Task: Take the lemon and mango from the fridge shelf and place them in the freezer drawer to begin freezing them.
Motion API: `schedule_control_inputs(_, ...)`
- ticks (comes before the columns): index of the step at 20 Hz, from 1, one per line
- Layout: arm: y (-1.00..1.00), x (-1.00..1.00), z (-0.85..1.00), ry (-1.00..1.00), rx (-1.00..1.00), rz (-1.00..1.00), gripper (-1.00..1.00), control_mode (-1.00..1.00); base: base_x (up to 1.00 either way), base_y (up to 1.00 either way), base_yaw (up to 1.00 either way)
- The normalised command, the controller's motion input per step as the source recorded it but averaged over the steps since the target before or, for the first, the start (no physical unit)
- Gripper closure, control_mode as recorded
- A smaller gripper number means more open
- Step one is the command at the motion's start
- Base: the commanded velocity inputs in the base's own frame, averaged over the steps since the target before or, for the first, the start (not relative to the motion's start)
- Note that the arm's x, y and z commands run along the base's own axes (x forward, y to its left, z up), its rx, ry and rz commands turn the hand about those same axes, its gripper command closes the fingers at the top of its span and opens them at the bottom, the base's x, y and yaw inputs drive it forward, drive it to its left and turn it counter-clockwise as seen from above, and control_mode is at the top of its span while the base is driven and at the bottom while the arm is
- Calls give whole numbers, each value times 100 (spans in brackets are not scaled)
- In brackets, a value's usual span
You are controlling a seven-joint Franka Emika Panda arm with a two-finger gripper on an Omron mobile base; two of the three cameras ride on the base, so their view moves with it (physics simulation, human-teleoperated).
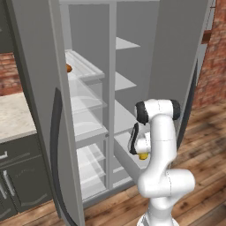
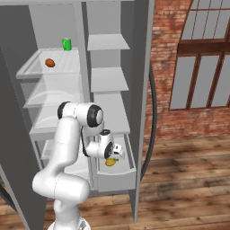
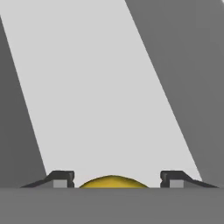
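Observation:
The lemon point(image 3: 113, 181) sits low between my fingertips, with a small gap on each side. My gripper point(image 3: 113, 177) is open, fingers spread wide, just above the light grey floor of the freezer drawer point(image 3: 100, 87). From the right, the gripper point(image 2: 116, 154) hangs over the pulled-out freezer drawer point(image 2: 129, 173) with the lemon point(image 2: 110, 162) just under it. From the left, the lemon point(image 1: 143, 156) shows below the hand point(image 1: 140, 148). The mango point(image 2: 50, 63) lies on the white fridge shelf point(image 2: 67, 68) high at the left, and peeks out at the door's edge point(image 1: 69, 68).
A green can point(image 2: 66, 44) stands behind the mango on the same shelf. Open fridge doors flank the arm, one left point(image 1: 39, 110) and one right point(image 2: 143, 90). Clear glassy bins point(image 2: 49, 96) stack below the shelf. A counter point(image 1: 13, 114) lies far left.

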Motion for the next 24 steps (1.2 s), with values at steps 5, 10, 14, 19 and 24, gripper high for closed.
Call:
schedule_control_inputs(5, -17, 28, -21, -3, -2, 0, -100, -100, 0, 0, 0)
schedule_control_inputs(10, 0, 10, -1, -1, 0, 0, -100, -100, 0, 0, 0)
schedule_control_inputs(14, 0, 0, 5, 0, 1, -1, -100, -100, 0, 0, 0)
schedule_control_inputs(19, 3, -4, 39, -1, 1, -6, -100, -100, 0, 0, 0)
schedule_control_inputs(24, 12, -52, 74, -16, 0, 0, -100, -100, 0, 0, 0)
